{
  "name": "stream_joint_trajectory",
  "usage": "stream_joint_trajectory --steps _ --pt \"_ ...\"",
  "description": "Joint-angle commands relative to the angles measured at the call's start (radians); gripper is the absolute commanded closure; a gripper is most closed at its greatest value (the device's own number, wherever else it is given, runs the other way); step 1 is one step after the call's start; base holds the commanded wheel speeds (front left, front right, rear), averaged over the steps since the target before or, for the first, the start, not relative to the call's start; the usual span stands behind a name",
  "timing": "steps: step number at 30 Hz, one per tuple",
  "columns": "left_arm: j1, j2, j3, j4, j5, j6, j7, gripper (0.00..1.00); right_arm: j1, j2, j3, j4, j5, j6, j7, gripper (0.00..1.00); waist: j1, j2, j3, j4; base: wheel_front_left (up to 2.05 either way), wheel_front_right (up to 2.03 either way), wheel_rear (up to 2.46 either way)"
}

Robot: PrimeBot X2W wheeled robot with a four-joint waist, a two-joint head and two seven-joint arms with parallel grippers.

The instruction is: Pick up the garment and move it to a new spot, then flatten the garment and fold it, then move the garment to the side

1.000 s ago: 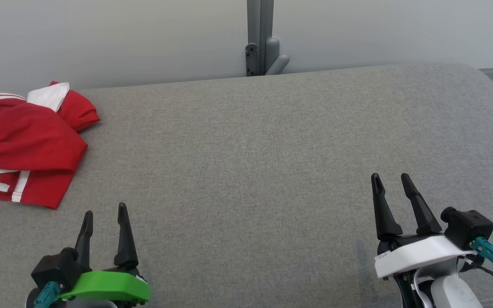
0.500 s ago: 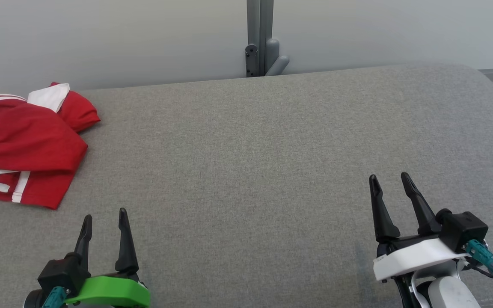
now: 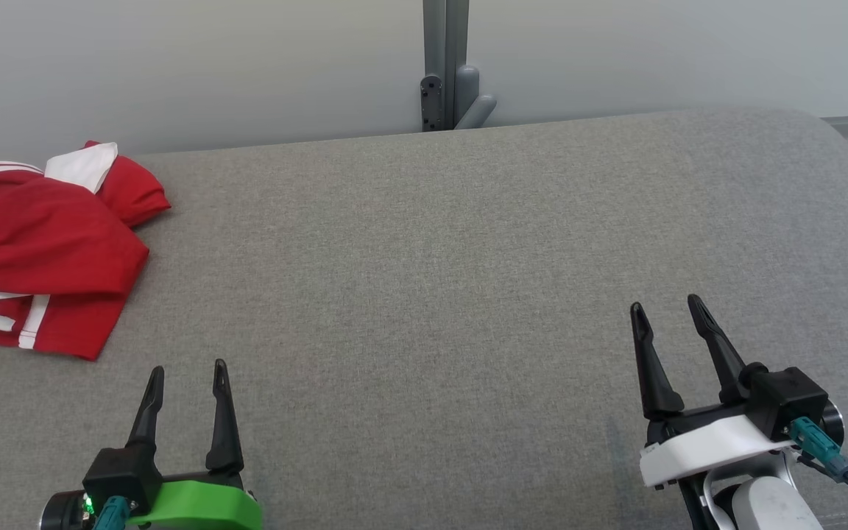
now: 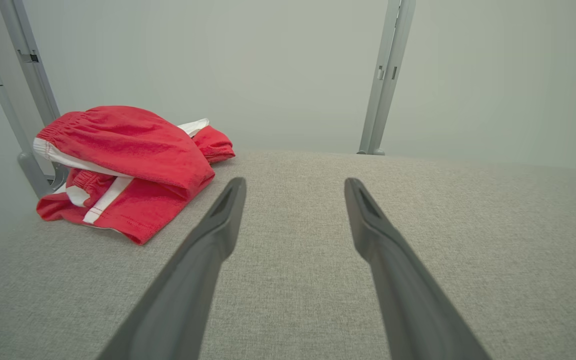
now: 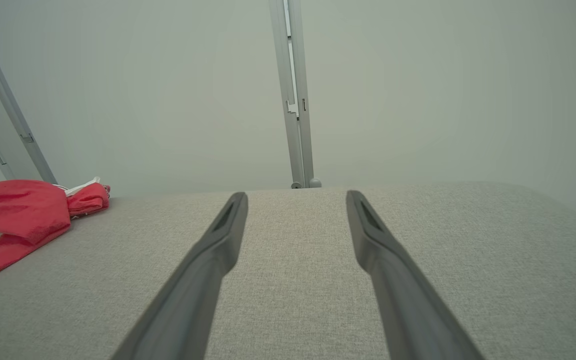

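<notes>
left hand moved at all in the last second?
Yes, slightly: the left hand has slid down the head view, back toward the robot, away from the red garment, which stayed put.

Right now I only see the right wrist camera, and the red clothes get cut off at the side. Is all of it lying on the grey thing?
Observer: Yes. The left wrist view shows the whole red garment lying in a folded heap on the grey surface.
Operator: Where's my other end effector?
Observer: The left end effector is at the head view's lower left, open, apart from the garment and closer to it than the right end effector.
Operator: Is there a stretchy bit?
Observer: Yes, a gathered elastic waistband runs along the heap's upper left edge in the left wrist view.
</notes>
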Motion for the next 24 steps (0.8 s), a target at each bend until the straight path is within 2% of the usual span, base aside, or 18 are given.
stream_joint_trajectory --steps 1,24 --pt "0.014 0.007 -0.001 0.003 0.008 -0.003 -0.007 0.00 0.010 -0.005 -0.002 -0.001 -0.012 0.000 -0.007 0.00 0.0000 0.0061 -0.001 0.000 0.00 0.00 0.00" --pt "0.013 0.007 0.006 0.018 0.002 -0.012 -0.006 0.00 0.014 -0.005 -0.002 0.004 -0.008 0.000 -0.007 0.00 0.0000 0.0061 -0.005 0.001 0.00 0.00 0.00"
